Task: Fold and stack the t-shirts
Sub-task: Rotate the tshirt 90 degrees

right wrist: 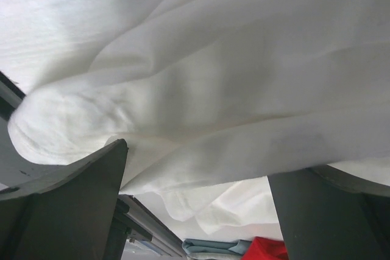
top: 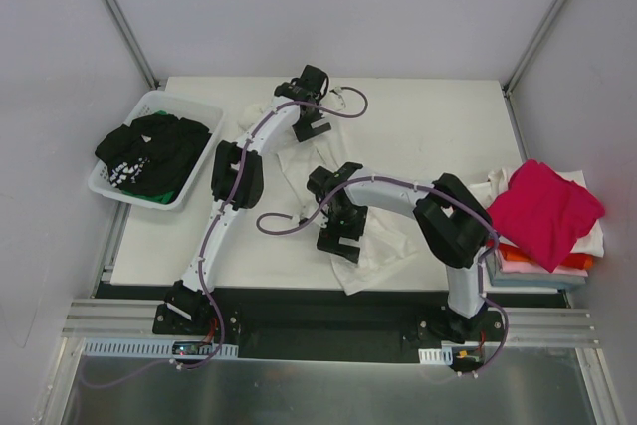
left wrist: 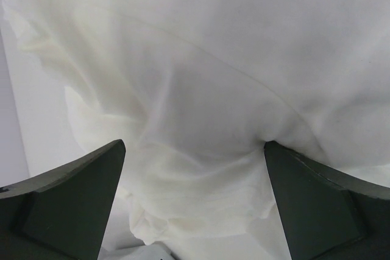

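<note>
T-shirts here are only partly dealt with. A stack [top: 542,246] sits at the table's [top: 428,116] right edge, with a magenta tee [top: 542,211] lying loosely on top, an orange one [top: 523,261] beneath it, and paler layers under that. The magenta tee looks rumpled rather than squared off, so the pile may need tidying. The white t-shirt [top: 388,246] lies spread and wrinkled across the middle of the table, not yet folded, with both arms working over it. The left gripper [top: 312,129] is at its far edge and the right gripper [top: 336,246] is near its front edge. In each wrist view the fingers stand wide apart with white cloth bunched between and ahead of them. Both grippers are released and neither has closed on the fabric. At the far left, a black t-shirt with white print [top: 149,146] is heaped in the white plastic basket [top: 149,102], untouched. Judging from this, the task is roughly midway. A few tees are stacked, one is on the table awaiting its fold, and at least one more is waiting in the basket.
</note>
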